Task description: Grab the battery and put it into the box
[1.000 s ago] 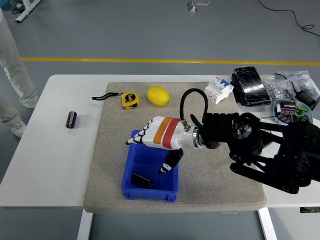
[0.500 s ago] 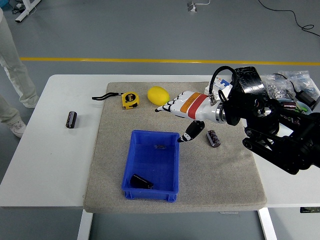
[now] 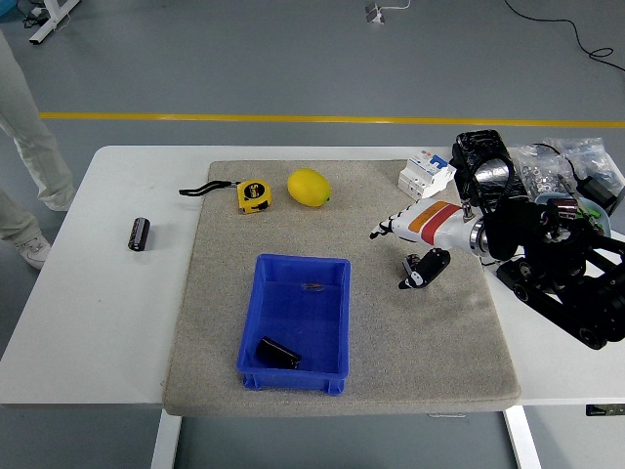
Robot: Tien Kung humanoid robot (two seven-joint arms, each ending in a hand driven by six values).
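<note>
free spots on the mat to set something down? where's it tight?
Free: mat right of the blue box, below the robot hand; also mat between the tape measure and the box. Bare table below the left battery. Crowded: far right corner, around the breaker and parts bags.

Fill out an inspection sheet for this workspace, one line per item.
Surface: white table with a grey mat over its middle.
Job's things: blue box on the mat, a dark battery inside; a second battery on bare table at left.
Clutter: yellow tape measure, lemon, white breaker, bags of small parts.
Grippers: right hand over the mat right of the box, fingers open; left not in view.
Cables: black cable on the floor.
Surroundings: person's legs at far left; yellow floor line.
</note>
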